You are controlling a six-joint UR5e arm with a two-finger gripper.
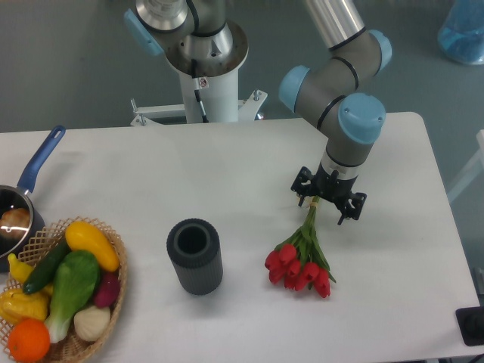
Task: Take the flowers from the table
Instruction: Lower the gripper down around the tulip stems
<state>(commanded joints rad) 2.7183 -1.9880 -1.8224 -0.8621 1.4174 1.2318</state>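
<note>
Near edge, 7 to 8 o'clock: wicker basket (113, 249) of vegetables, a dark pot (15, 219) with a blue handle just behind it. Toward 6 o'clock, left of centre: dark grey ribbed cylinder (195, 255), upright, open top, well apart from the bouquet.

The flowers (301, 265) sit at about 4 o'clock on the table (227, 174). Red buds fan toward the near edge and look to rest on or just above the surface; the stems run up and away toward 1 o'clock, converging into the gripper (328, 198).

Handling, my read: light, soft, floppy at the head end. Buds and leaves crush easily, so no squeezing there. The bundled stems are the only sensible hold: stiffest part, narrow enough for two fingers. Thin and smooth, so they could slip or pivot under the weight of the heads if held too lightly.

Relative to the hand: the stem ends sit right at the fingertips, bouquet lying away from the gripper toward 7 o'clock of it. The gripper points down over the stem tops, black fingers either side. It is open, not clamped on the stems.

Farther back: arm elbow with blue caps at 1 o'clock, robot base beyond the far edge at 12 o'clock.
</note>
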